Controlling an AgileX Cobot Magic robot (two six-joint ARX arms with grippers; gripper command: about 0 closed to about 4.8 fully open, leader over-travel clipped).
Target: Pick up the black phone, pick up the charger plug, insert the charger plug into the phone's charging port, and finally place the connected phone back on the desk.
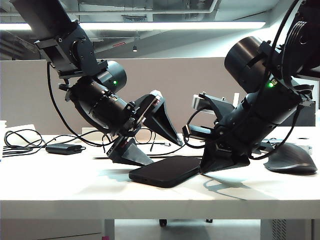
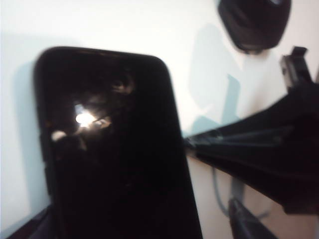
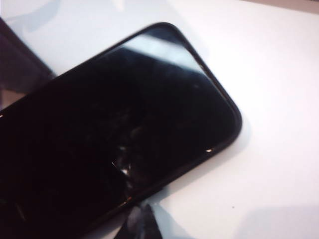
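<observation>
Flanking unbranded black phone (image 1: 165, 171), left gripper (image 1: 145, 135), right gripper (image 1: 225, 161)

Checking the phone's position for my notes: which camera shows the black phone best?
The exterior view: the whole black phone lies flat on the desk between both claws. Both wrist views crop it, showing only its glossy face.

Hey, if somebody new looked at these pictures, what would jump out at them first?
The black phone lying flat mid-desk, near its front edge. Two black arms lean over it: the left end effector open on the phone's left, the right end effector shut, low at its right end.
</observation>
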